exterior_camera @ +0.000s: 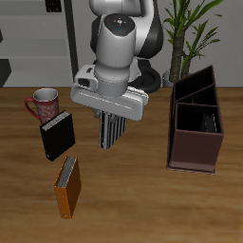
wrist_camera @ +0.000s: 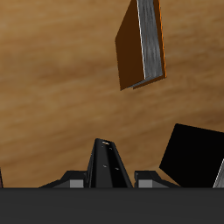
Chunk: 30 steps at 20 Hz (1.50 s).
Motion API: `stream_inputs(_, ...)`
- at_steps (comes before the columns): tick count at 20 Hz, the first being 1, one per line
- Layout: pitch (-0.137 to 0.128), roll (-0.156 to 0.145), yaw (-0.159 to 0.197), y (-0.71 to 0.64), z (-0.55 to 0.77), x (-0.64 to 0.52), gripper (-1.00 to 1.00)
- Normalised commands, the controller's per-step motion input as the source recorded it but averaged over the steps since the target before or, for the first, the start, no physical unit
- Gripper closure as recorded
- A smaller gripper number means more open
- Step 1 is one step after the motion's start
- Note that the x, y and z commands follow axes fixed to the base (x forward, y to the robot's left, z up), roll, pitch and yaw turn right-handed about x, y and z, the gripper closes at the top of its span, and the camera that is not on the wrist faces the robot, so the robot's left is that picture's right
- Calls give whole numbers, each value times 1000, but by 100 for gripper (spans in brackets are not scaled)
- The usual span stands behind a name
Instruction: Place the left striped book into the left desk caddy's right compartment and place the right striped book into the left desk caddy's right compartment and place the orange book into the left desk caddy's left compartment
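Observation:
My gripper [exterior_camera: 111, 123] hangs over the middle of the table, shut on the right striped book [exterior_camera: 112, 135], a dark book with fine light stripes that hangs upright below the fingers. In the wrist view this book [wrist_camera: 107, 164] shows edge-on between the jaws. The orange book [exterior_camera: 67, 186] stands upright near the table's front edge; the wrist view shows it [wrist_camera: 140, 44] with its grey page edge. The left desk caddy [exterior_camera: 196, 142] stands off to the side, dark brown with several bays. A thin striped thing [exterior_camera: 208, 120], perhaps the left striped book, stands in the bay nearest the front edge.
A black book [exterior_camera: 57, 136] stands upright just behind the orange book, and its corner [wrist_camera: 197, 157] shows in the wrist view. A red mug [exterior_camera: 43, 102] stands behind the black book. A potted plant [exterior_camera: 190, 28] rises behind the caddy.

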Motion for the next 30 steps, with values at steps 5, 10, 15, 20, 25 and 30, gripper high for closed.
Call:
stream_inputs(5,-18,-37,42,212,606,-265,100)
stream_inputs(10,11,-12,9,417,602,-259,100)
stream_inputs(15,23,-26,14,335,249,-72,100)
stream_inputs(20,-1,-5,30,458,246,-14,100)
stream_inputs(25,25,-9,-1,566,164,11,100)
stream_inputs(30,16,39,28,623,142,-17,100)
